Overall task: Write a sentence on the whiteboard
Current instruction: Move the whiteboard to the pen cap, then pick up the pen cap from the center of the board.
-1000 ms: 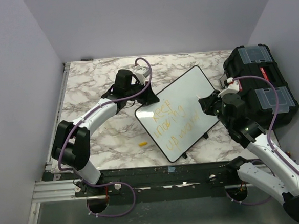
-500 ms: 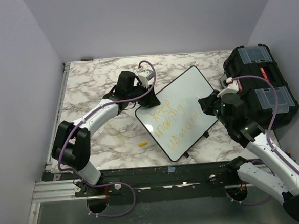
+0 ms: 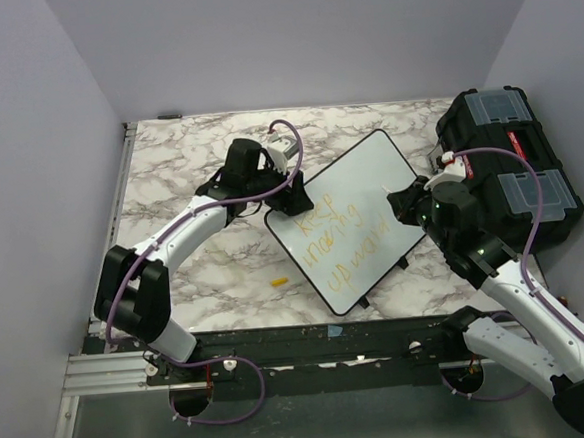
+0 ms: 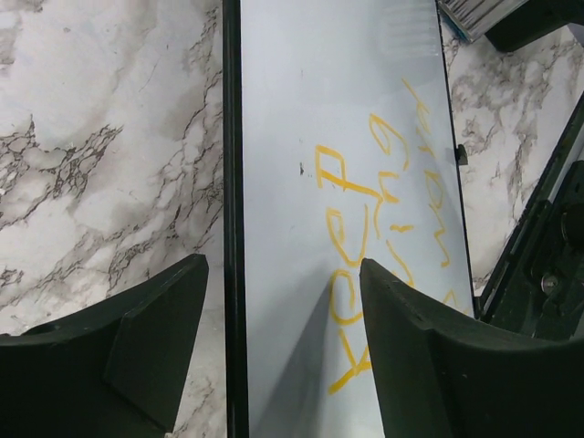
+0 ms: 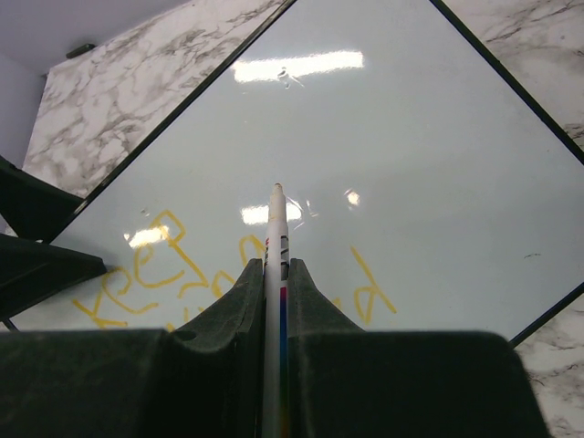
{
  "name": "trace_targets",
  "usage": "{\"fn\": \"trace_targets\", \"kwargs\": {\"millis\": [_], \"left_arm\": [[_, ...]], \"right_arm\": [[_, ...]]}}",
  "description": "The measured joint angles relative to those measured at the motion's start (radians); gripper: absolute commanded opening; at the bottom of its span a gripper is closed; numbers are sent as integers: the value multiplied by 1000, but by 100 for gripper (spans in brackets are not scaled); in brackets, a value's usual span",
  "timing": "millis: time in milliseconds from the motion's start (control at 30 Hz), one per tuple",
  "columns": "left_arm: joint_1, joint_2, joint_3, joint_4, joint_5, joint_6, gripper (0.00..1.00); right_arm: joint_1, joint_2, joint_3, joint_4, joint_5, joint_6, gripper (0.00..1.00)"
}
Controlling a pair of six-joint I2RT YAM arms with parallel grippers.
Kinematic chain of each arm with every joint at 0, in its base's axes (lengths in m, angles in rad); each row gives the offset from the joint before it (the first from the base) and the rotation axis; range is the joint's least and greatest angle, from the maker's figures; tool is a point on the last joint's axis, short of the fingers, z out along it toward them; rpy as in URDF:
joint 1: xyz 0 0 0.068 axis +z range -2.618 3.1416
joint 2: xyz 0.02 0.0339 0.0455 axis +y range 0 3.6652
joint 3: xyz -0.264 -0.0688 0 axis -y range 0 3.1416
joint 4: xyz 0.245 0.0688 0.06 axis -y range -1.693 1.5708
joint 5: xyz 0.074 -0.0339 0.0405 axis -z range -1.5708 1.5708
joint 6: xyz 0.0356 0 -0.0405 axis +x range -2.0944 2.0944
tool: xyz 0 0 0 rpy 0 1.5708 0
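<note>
1. This is a robotics lab test cell. Two white-and-black arms, the left arm (image 3: pixel 187 226) and the right arm (image 3: pixel 518 303), are bolted side by side at the near edge of the table (image 3: pixel 168 167).
2. Plain pale-lilac walls (image 3: pixel 26 147) box the table in on three sides, like a built enclosure and not a furnished room.
3. The arm bases stand on a bare metal rail (image 3: pixel 92 371), with purple cables (image 3: pixel 226 421) looping loose below it.
4. The marble-patterned top carries a whiteboard (image 3: pixel 369 173) and a black toolbox (image 3: pixel 529 162).

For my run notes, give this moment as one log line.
left gripper: open, astride whiteboard rim | right gripper: shut on marker, pointing at whiteboard | sentence: three yellow lines written
</note>
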Motion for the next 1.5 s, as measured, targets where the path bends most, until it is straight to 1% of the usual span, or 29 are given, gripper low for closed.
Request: {"fn": "trace_targets", "kwargs": {"millis": [233, 333, 467, 533, 633, 733, 833, 900, 967, 1033, 1133, 1233, 1400, 1500], "left_arm": [[0, -84, -2, -31, -34, 28, 75], [2, -166, -29, -34, -44, 35, 75], [6, -318, -83, -41, -86, 25, 75], [6, -395, -127, -39, -116, 10, 75], [6, -554, -224, -60, -190, -32, 74], [5, -665, -304, -82, -245, -72, 72], [0, -814, -425, -101, -337, -153, 71], [-2, -874, -489, -99, -376, -195, 70], [-10, -941, -587, -95, -421, -256, 69], [-19, -982, -660, -100, -448, -301, 67], [-32, -998, -759, -93, -481, -387, 67], [-60, -961, -812, -67, -497, -443, 67], [-146, -809, -823, -4, -504, -467, 65], [-207, -695, -790, 6, -511, -457, 65]], "right_arm": [[0, 4, 0, 0, 0, 0, 1], [0, 5, 0, 0, 0, 0, 1], [0, 6, 0, 0, 0, 0, 1], [0, 8, 0, 0, 0, 0, 1], [0, 8, 0, 0, 0, 0, 1], [0, 8, 0, 1, 0, -1, 1], [0, 9, 0, 1, -1, 0, 1], [0, 9, 0, 2, -1, 0, 1], [0, 9, 0, 2, -2, 0, 1], [0, 9, 0, 2, -2, 0, 1], [0, 8, 0, 3, -7, 0, 1], [0, 8, 0, 6, -13, 0, 1], [0, 8, 0, 7, -17, 0, 1], [0, 7, 0, 8, -21, 0, 1]]}}
